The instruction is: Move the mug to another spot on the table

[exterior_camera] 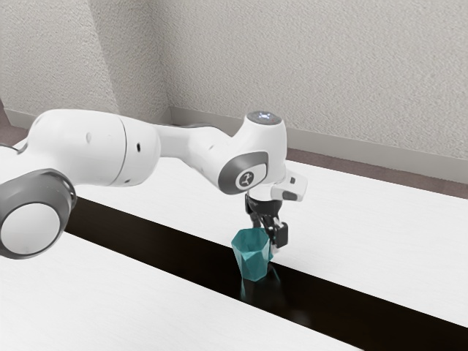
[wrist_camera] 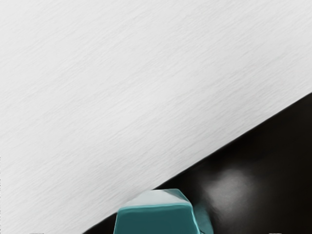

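Note:
A teal faceted mug (exterior_camera: 254, 259) stands upright on the black glossy strip (exterior_camera: 146, 238) of the table, with its reflection just beneath it. My gripper (exterior_camera: 269, 234) comes down from above onto the rim on the side toward the exterior view's right. One finger is inside the mug and the other finger (exterior_camera: 282, 234) is outside, but the gripper is still open, not yet shut on the mug's wall. In the wrist view the mug (wrist_camera: 156, 214) sits directly under my hand, at the border between the black strip (wrist_camera: 258, 180) and the white tabletop (wrist_camera: 122, 87).
White table surface (exterior_camera: 365, 219) stretches on both sides of the black strip, toward the wall and toward the front edge. A beige textured wall with a baseboard (exterior_camera: 365, 146) runs behind the table. My arm (exterior_camera: 146, 153) reaches in from the exterior view's left.

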